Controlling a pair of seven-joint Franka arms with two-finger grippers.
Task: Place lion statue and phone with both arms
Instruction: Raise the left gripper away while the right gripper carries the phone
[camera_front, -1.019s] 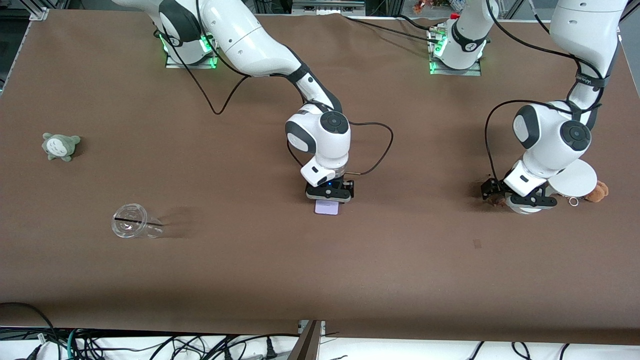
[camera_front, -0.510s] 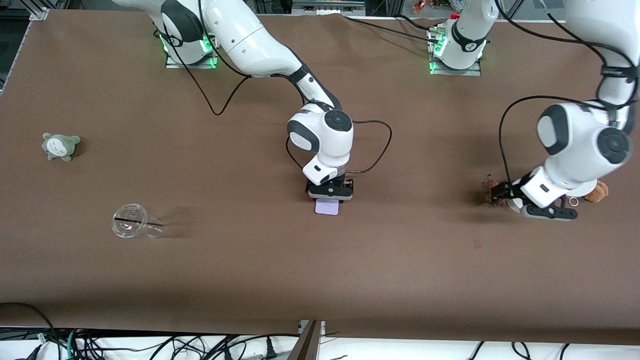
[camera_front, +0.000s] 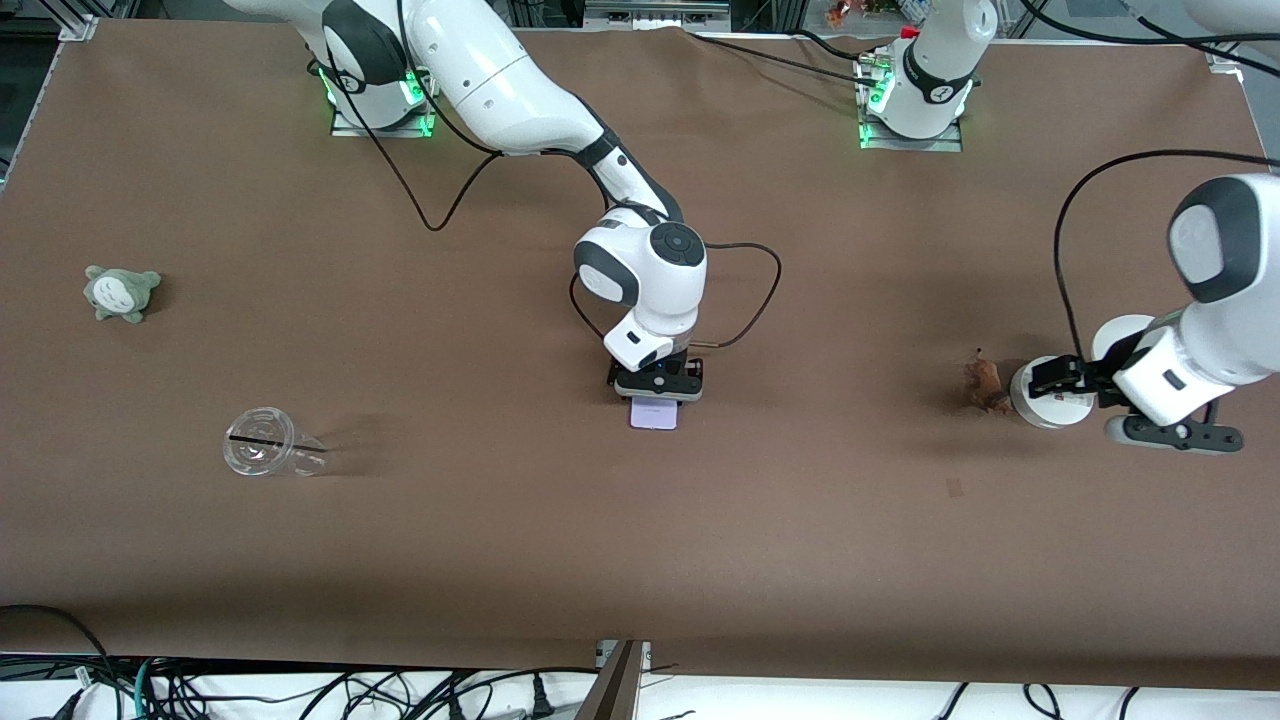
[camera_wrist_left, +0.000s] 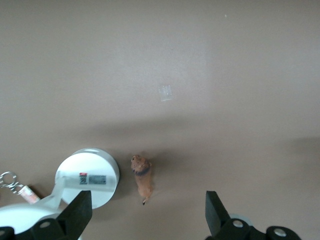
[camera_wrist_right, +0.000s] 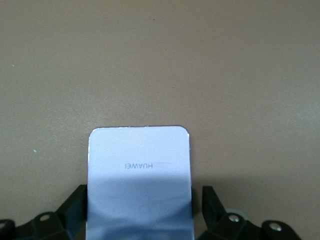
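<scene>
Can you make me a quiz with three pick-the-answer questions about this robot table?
1. Where is the lion statue?
A. on the table beside the white stand
B. in the clear cup
C. on the phone

2. How many plush toys show?
A. one
B. three
C. five

3. What is the left gripper doing?
A. gripping the lion
B. open, holding nothing
C. gripping the cup

Answers:
1 A, it lies on the table by the stand.
2 A, only the grey-green plush toy shows.
3 B, its fingers stand apart.

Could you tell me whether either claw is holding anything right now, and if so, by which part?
Nothing is clearly held. The right claw straddles the phone by its long edges, fingers not visibly touching. The left claw is open, empty.
</scene>
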